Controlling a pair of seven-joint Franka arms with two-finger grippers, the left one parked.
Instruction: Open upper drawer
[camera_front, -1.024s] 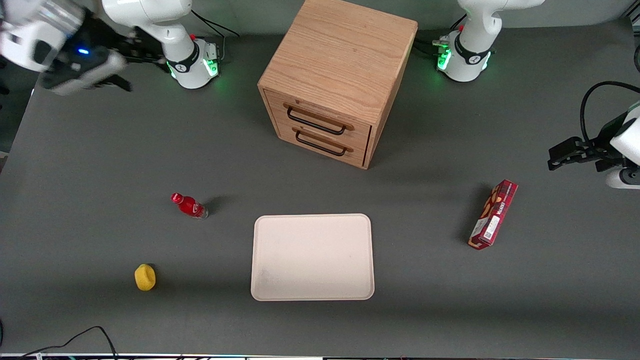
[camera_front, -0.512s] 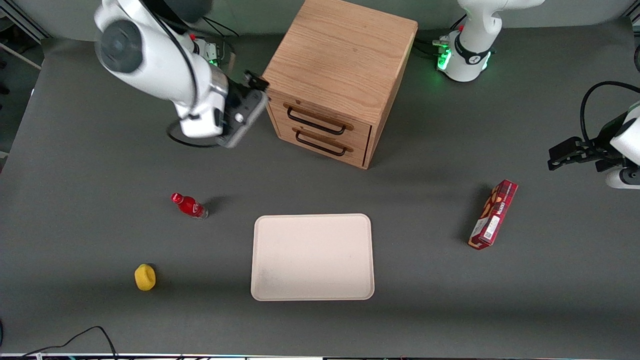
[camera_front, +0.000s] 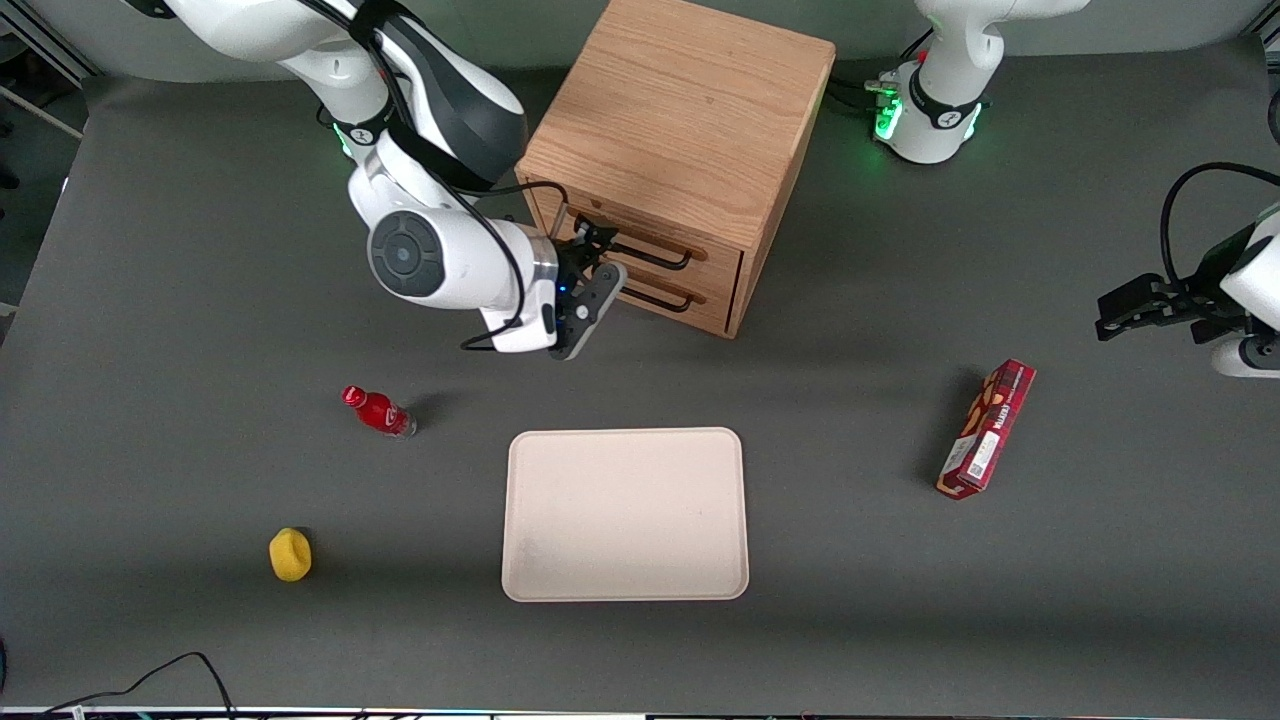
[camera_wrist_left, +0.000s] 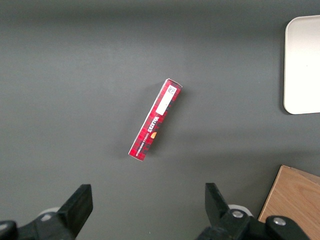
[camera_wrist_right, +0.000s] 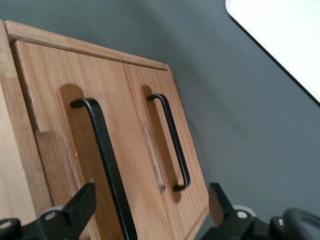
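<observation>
gripper (camera_front: 597, 262): jaws spread, upper centre of front view, at handle end | upper drawer (camera_front: 640, 238): shut | risk: off-centre grasp slips, or jaws catch lower handle (camera_wrist_right: 170, 141)

Even overhead light, soft shadows under cabinet (camera_front: 680, 150); frames sharp, no glare
</observation>
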